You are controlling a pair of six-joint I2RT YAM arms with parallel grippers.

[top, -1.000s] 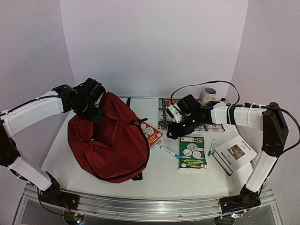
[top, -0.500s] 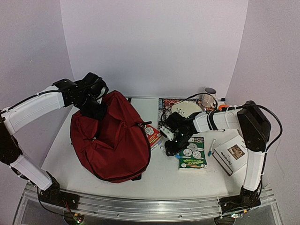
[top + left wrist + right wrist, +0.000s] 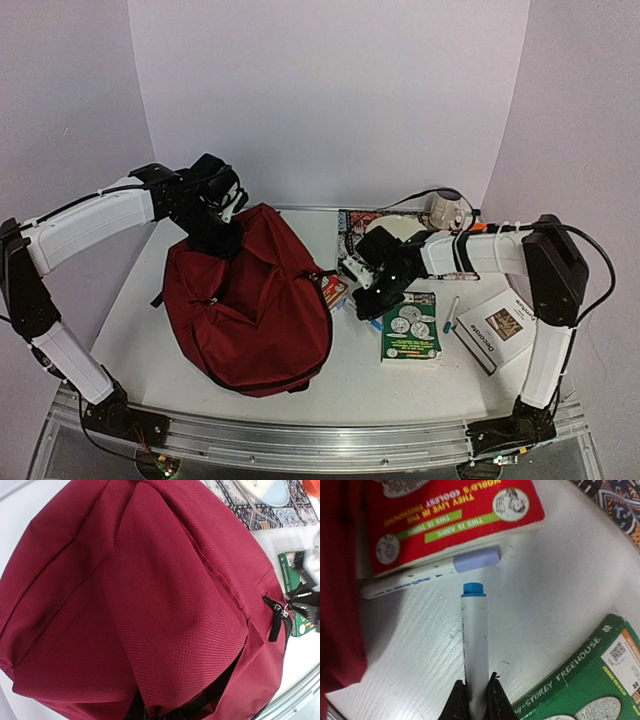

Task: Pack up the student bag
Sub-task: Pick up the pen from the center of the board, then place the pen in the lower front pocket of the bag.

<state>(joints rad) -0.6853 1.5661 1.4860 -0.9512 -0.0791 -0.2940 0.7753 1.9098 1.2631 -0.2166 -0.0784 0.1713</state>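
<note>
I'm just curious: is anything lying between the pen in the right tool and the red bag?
Yes. A red book and a second pen lie on the table between the held pen and the bag, the book right at the bag's edge.

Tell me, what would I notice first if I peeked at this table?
The big red backpack fills the left half of the table, with the left claw clamped on its top far edge. Just to its right, the right claw pinches a white marker with a blue cap, between a red book and a green book.
</note>
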